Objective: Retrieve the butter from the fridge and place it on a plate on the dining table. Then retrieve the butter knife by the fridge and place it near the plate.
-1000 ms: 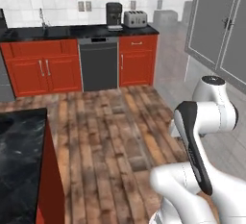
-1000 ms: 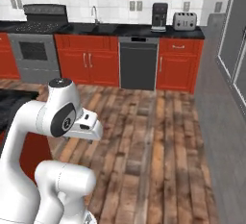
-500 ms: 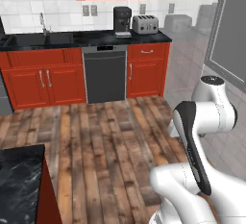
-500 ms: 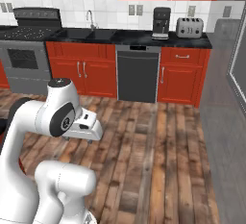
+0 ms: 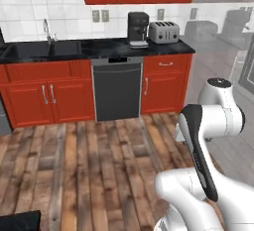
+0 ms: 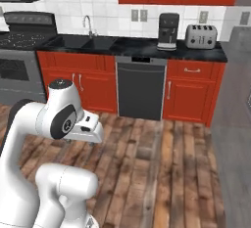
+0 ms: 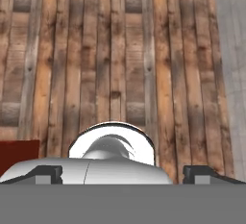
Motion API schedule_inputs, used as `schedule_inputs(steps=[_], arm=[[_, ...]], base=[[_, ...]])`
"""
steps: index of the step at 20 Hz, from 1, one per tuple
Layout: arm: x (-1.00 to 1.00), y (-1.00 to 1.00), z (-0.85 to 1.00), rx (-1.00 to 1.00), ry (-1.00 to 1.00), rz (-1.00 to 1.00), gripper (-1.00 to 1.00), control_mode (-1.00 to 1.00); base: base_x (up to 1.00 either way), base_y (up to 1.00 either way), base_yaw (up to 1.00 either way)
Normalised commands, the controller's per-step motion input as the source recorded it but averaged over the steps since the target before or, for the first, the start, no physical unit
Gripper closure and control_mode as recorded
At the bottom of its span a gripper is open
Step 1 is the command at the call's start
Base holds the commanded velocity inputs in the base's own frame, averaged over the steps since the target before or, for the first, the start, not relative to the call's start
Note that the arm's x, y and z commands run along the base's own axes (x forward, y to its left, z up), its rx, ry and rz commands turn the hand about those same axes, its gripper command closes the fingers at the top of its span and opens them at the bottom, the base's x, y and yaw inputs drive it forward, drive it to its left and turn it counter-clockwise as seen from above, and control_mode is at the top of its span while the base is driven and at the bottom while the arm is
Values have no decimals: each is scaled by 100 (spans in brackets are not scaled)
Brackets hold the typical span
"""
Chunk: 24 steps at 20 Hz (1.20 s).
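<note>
A black marble corner of the dining table (image 5: 20,220) pokes into the lower left edge of the left base view, beside wooden floor; its red base (image 7: 18,155) shows in the hand view.

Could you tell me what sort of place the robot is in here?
A home kitchen, rendered rather than real. A black counter on red cabinets carries a coffee maker and toaster, with a dishwasher below, a sink tap and a stove to the left.
</note>
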Motion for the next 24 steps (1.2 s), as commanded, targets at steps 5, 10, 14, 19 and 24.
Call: schedule_inputs(steps=[5, 10, 14, 19, 24], arm=[[0, 0, 0, 0, 0, 0, -100, 100], [0, 0, 0, 0, 0, 0, -100, 100], [0, 0, 0, 0, 0, 0, -100, 100], [0, 0, 0, 0, 0, 0, -100, 100], [0, 0, 0, 0, 0, 0, -100, 100]], base=[[100, 0, 6], [94, 0, 11], [76, 3, 13], [68, 34, 16], [61, 39, 19]])
